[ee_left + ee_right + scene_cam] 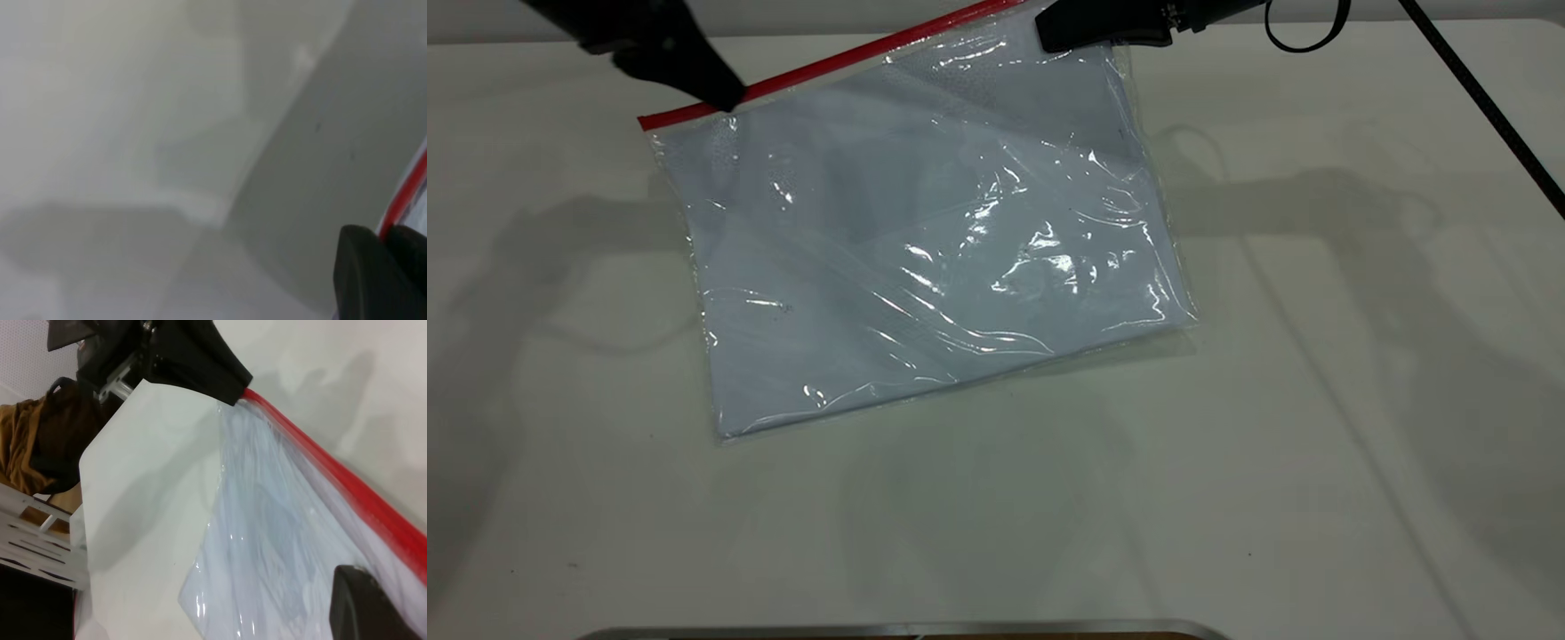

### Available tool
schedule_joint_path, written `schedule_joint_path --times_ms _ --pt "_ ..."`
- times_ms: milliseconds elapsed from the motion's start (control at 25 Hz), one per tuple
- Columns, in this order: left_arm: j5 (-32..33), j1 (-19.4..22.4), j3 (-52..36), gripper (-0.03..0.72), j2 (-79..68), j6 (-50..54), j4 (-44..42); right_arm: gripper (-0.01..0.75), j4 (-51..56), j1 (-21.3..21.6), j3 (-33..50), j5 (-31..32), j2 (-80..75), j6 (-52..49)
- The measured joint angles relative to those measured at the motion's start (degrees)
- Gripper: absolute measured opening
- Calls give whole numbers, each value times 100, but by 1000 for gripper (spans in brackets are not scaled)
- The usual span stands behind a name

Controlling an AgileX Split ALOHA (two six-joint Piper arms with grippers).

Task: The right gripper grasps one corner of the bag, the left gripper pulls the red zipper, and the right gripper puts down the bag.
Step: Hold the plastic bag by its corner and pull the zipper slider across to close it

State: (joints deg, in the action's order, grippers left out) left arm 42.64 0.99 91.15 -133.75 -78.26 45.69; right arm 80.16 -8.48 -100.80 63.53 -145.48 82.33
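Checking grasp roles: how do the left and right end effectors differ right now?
The left end effector sits on the red zipper near its left end; the right end effector is at the bag's opposite, right corner. The right carries a looped cable; the left shows none. Both are black and touch the bag's red-edged side.

Black tapered hands (694,76), looped cable (1303,36)

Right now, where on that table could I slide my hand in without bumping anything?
Bare table right of the bag, and the wide strip in front of it. Crowded at the far edge: left gripper sits on the red zipper, right gripper on the clear plastic beside it.
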Motion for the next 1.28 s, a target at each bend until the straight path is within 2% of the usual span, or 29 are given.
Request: schedule_joint_path --times_ms 360,1120,1280 --pt "197 341 0 65 0 46 -42 33 23 6 -6 -55 0 23" --pt "181 398 0 81 0 404 -409 33 18 16 -6 -121 0 89" --pt "107 402 0 122 -5 419 -114 37 -8 41 -6 -211 0 141"
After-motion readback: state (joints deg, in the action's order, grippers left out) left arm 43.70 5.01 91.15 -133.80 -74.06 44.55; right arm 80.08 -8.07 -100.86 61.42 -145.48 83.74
